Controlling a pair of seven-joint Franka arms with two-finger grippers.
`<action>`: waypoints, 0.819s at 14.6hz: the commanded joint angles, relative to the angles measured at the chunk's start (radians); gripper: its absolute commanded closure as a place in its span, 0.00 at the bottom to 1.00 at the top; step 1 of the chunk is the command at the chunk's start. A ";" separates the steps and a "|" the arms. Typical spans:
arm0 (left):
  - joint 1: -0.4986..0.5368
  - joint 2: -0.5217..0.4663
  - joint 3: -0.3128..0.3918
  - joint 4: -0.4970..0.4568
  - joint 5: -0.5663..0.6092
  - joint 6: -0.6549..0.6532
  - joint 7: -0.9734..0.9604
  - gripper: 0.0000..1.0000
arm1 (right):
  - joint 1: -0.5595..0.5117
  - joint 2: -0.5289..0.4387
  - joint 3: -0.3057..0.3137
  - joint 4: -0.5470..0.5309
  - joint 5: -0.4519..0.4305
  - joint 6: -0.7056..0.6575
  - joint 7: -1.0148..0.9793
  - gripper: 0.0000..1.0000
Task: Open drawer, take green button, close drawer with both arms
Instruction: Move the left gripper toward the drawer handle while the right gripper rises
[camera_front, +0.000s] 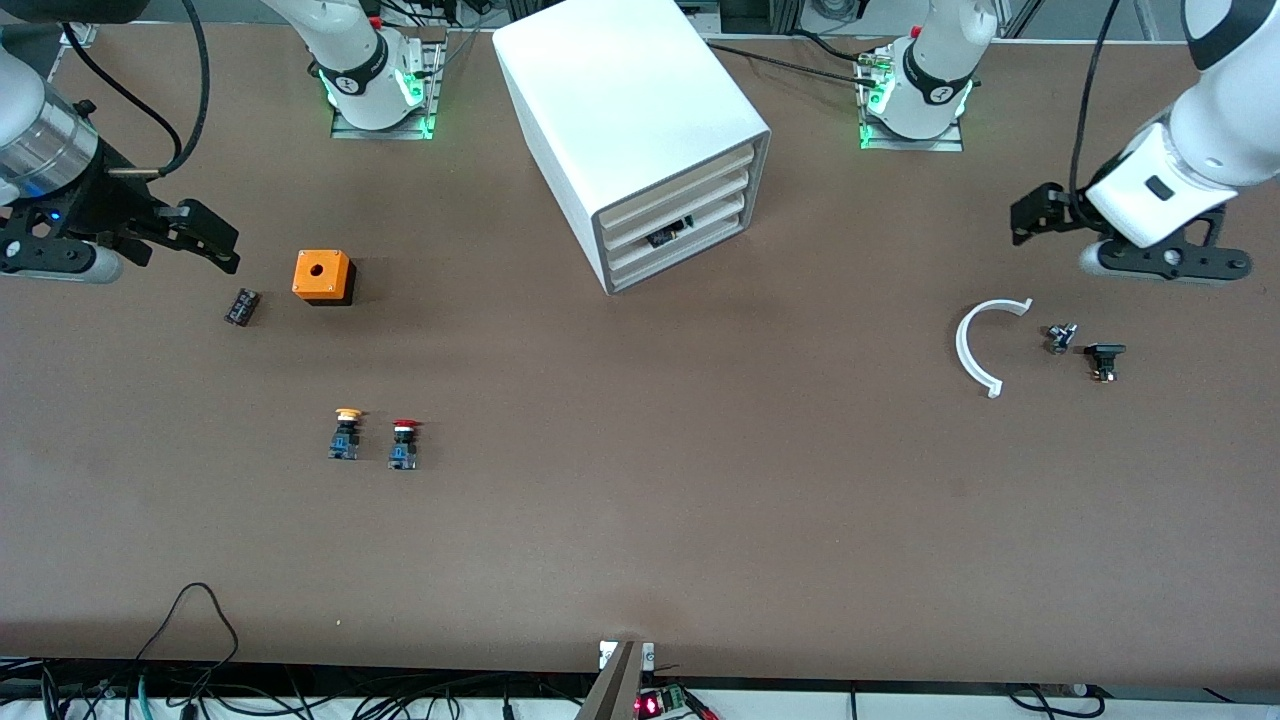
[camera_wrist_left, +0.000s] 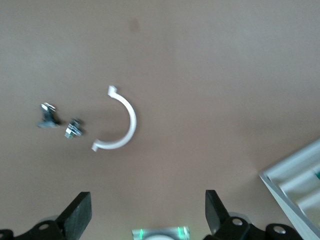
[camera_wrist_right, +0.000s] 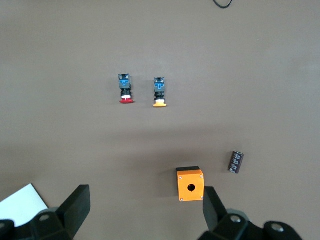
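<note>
The white cabinet (camera_front: 625, 95) stands at the middle of the table, near the arm bases. Its four stacked drawers (camera_front: 690, 195) all sit pushed in. A small dark thing (camera_front: 668, 236) shows at the front of the third drawer from the top. The green button is out of view. My left gripper (camera_front: 1035, 212) hangs open over the left arm's end of the table, with nothing between its fingers (camera_wrist_left: 80, 212). My right gripper (camera_front: 215, 240) hangs open and empty over the right arm's end, beside an orange box (camera_front: 322, 276). One corner of the cabinet (camera_wrist_left: 300, 182) shows in the left wrist view.
A yellow-capped button (camera_front: 345, 433) and a red-capped button (camera_front: 403, 444) lie nearer the front camera than the orange box (camera_wrist_right: 190, 184). A small black part (camera_front: 241, 306) lies beside the box. A white arc (camera_front: 972, 345) and two small metal parts (camera_front: 1060, 337) (camera_front: 1104, 360) lie under the left gripper.
</note>
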 joint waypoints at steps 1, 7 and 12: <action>-0.024 0.018 -0.013 0.037 -0.088 -0.099 0.038 0.00 | -0.002 0.032 -0.004 0.001 0.013 -0.011 -0.094 0.00; 0.014 0.101 -0.021 0.002 -0.334 -0.092 0.301 0.00 | -0.010 0.132 -0.009 0.004 0.001 -0.014 -0.095 0.00; 0.065 0.238 -0.021 -0.164 -0.617 0.172 0.576 0.00 | -0.018 0.190 -0.009 0.012 0.015 0.018 0.022 0.00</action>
